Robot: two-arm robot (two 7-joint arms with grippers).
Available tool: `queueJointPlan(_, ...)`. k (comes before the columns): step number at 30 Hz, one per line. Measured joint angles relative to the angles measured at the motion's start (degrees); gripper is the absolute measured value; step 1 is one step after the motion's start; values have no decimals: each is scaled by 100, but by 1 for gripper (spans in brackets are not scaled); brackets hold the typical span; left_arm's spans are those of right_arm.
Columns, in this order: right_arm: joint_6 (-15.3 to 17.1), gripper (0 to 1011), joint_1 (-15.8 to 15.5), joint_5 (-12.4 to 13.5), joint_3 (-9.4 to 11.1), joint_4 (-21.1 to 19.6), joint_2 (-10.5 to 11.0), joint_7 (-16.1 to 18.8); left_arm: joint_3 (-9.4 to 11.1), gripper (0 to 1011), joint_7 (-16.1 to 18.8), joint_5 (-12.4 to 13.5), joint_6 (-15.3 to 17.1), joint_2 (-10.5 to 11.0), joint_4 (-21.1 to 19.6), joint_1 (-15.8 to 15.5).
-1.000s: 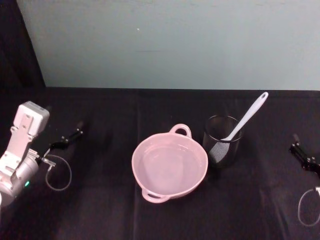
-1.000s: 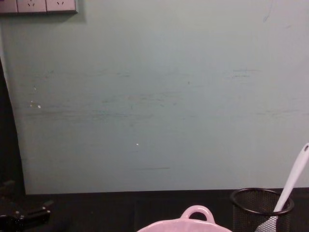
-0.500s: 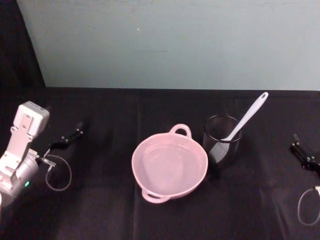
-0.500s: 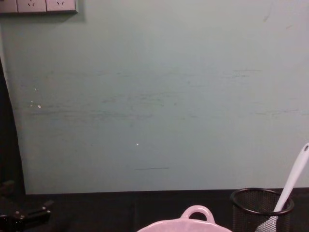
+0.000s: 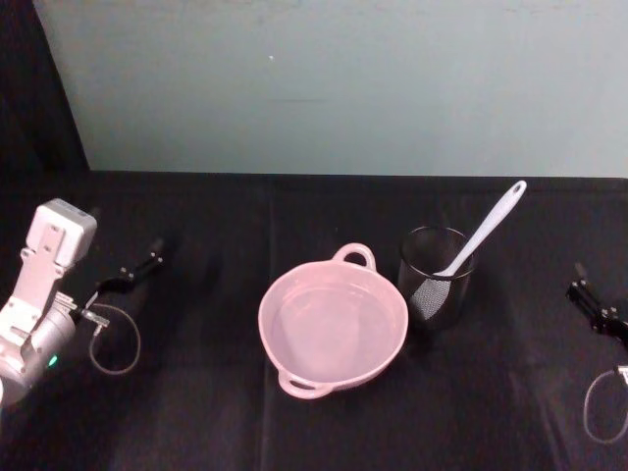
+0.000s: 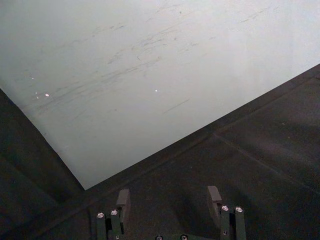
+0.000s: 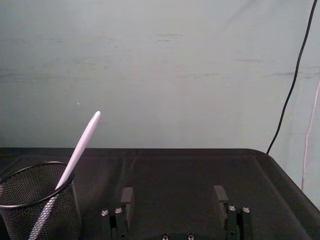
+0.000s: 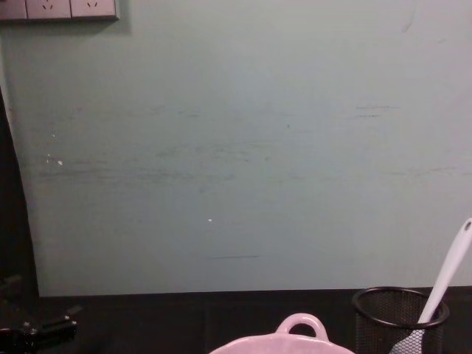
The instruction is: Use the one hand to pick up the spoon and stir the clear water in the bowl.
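spoon (image 5: 479,238) leaning in mesh cup (image 5: 435,288) beside bowl (image 5: 333,323); left gripper (image 6: 170,200) fingers spread; right gripper (image 7: 174,197) fingers spread, idle above desk (image 5: 196,392)

So the bowl (image 5: 333,330) sits mid-worktop (image 5: 196,412), mesh cup (image 5: 435,276) just to its right with the spoon (image 5: 484,231) standing in it. Left claw (image 5: 135,272) far left, right claw (image 5: 592,301) far right.

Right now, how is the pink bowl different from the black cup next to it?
The pink bowl is wide, shallow and solid, with loop handles; the black mesh cup is narrow, taller and see-through. The bowl has no utensil in it, while the cup holds the white spoon, leaning. Both stand upright on the black tablecloth.
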Motion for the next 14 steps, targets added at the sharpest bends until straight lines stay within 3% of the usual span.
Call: queueJointPlan(14,0,1004,0,4,-4,-1,6,2,0,1005,0,0,0,0,0,0)
